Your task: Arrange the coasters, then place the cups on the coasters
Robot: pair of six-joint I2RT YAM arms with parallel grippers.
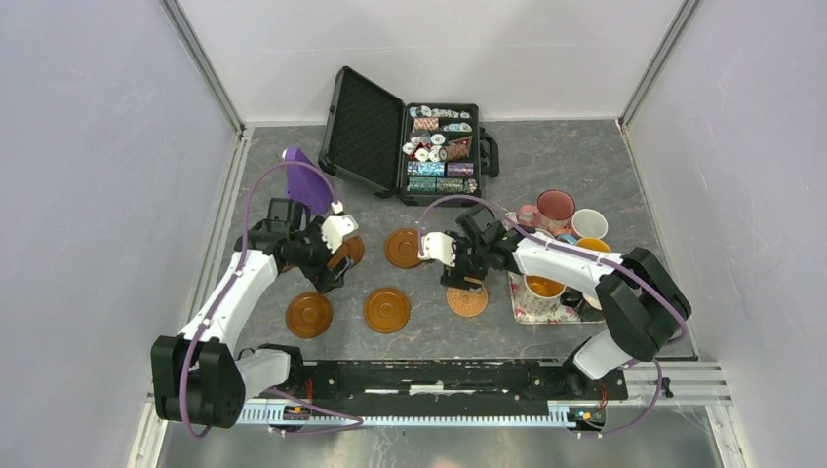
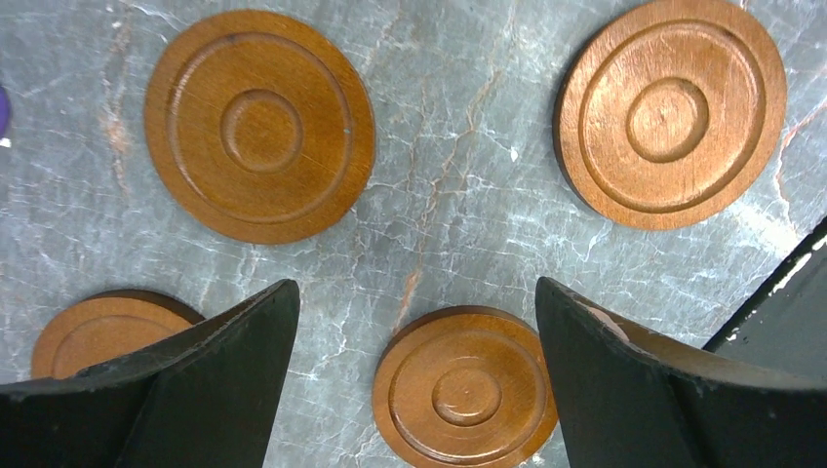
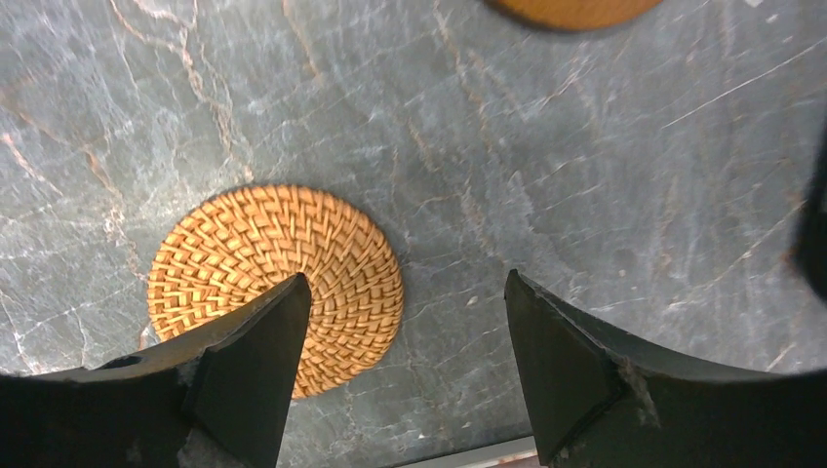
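Several brown wooden coasters lie on the grey marble table: one, a second and a third. My left gripper hovers open over the table, partly hiding another coaster. In the left wrist view a coaster lies flat below the open left gripper, untouched. The woven orange-tan coaster lies under my right gripper. In the right wrist view the right gripper is open and empty, its left finger over the woven coaster. The cups cluster at the right.
A floral tray holds some of the cups, one with a yellow inside. An open black case of poker chips stands at the back. A purple object sits behind the left arm. Grey walls enclose the table.
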